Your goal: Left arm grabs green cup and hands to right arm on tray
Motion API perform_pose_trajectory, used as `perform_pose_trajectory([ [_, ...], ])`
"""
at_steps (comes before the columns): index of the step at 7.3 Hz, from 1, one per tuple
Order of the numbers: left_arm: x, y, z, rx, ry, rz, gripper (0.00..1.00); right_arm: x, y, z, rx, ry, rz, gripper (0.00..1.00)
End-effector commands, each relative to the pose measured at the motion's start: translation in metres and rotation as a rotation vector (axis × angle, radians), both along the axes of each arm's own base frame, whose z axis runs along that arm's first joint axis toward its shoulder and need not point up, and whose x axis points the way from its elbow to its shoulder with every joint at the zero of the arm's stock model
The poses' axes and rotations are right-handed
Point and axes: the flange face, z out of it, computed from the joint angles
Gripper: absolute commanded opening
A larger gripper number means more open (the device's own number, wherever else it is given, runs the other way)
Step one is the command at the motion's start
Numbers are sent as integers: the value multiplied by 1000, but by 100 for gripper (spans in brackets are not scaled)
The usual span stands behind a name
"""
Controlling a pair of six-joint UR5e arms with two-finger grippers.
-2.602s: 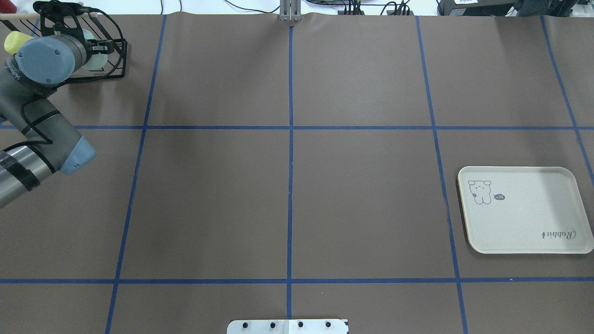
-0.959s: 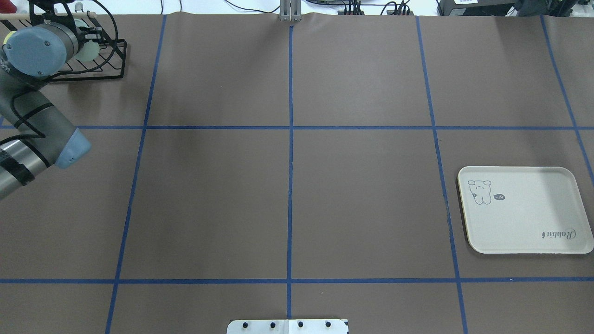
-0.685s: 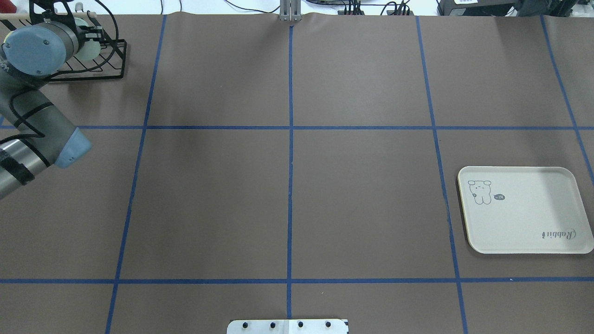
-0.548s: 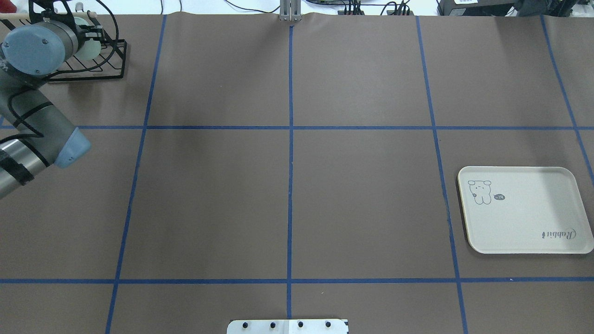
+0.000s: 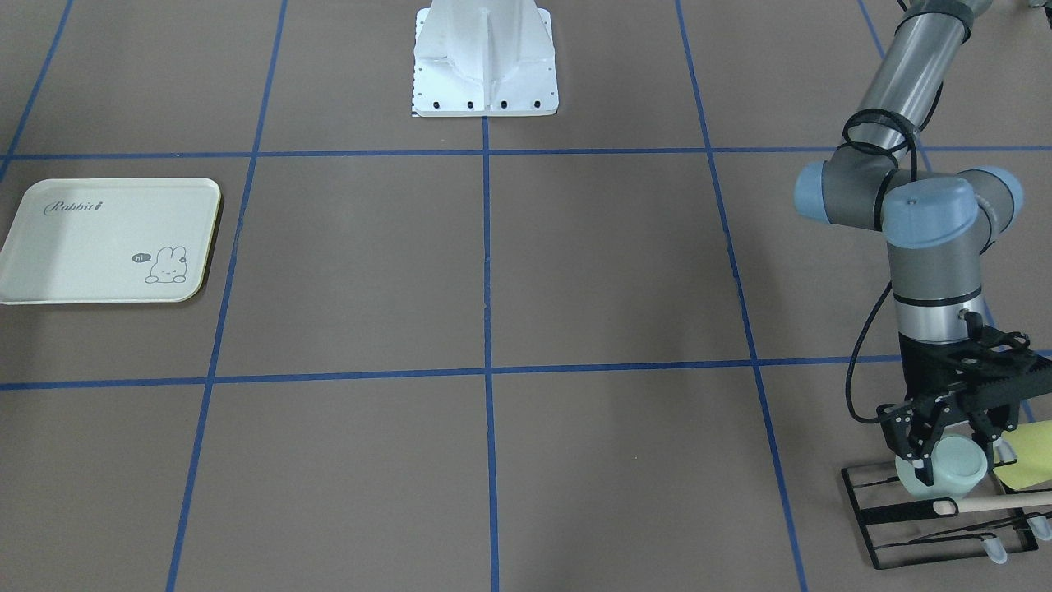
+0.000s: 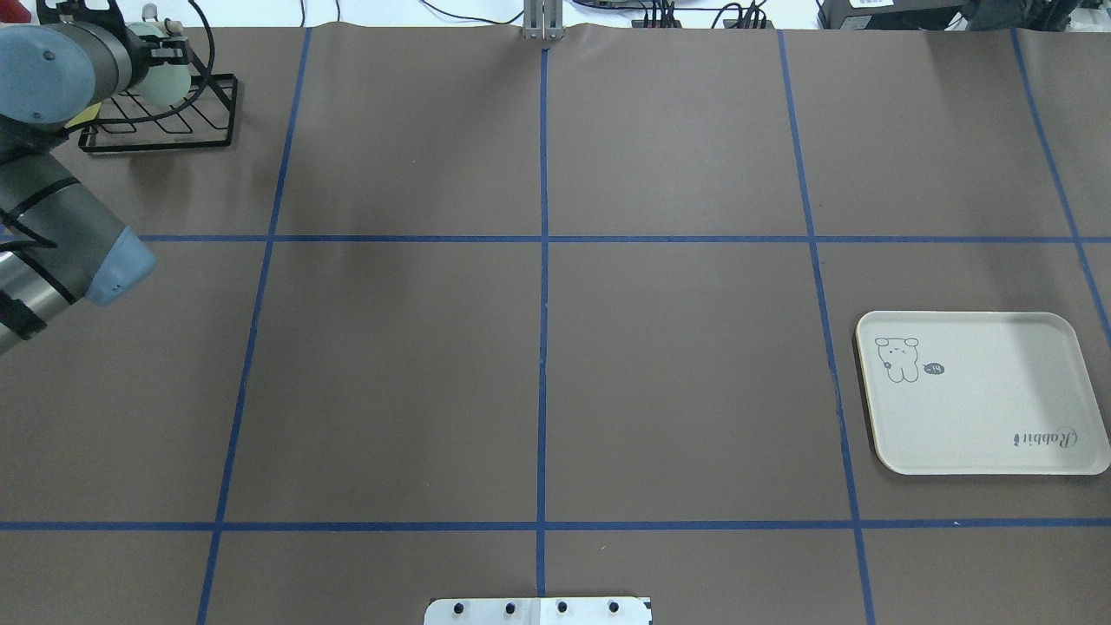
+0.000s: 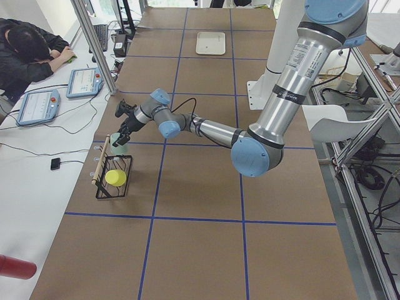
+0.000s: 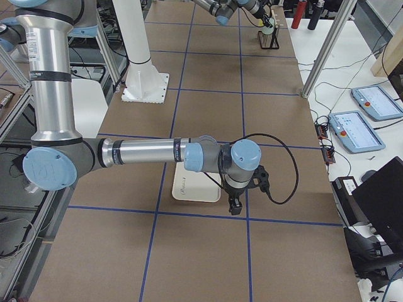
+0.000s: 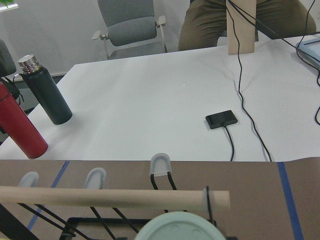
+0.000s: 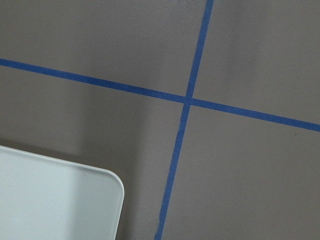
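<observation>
One step underway: left hand [image 5: 953,455] gripping green cup [image 5: 960,474] at rack [image 5: 902,515]; handover, placing on tray [image 5: 57,271] pending; right hand [image 8: 234,207] empty; whether open or closed: cannot tell

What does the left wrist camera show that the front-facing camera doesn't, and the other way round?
Only the left wrist view shows the white desk with a red bottle, a black bottle and a small black device, and a grey chair behind. Only the front-facing view shows the tray, the left arm and the left hand closed on the green cup. Both show that cup, the wooden dowel and the black wire rack.
</observation>
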Motion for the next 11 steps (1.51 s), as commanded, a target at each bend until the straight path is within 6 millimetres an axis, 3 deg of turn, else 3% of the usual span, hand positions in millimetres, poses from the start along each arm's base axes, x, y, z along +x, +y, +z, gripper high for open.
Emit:
perform_pose_trajectory([
  [1,-27,2,-4,16,-17,40,34,0,0,0,0,0,0,99],
  [2,-37,8,0,19,-26,45,34,0,0,0,0,0,0,99],
  [6,-74,11,-19,11,64,90,34,0,1,0,0,0,0,99],
  [8,-103,12,-45,34,108,90,34,0,-1,-3,5,-3,1,99],
  [10,-105,19,-77,13,115,80,34,-3,-19,-30,58,-6,-2,99],
  [11,-106,25,-93,15,125,76,34,-4,-22,-31,48,-11,5,99],
])
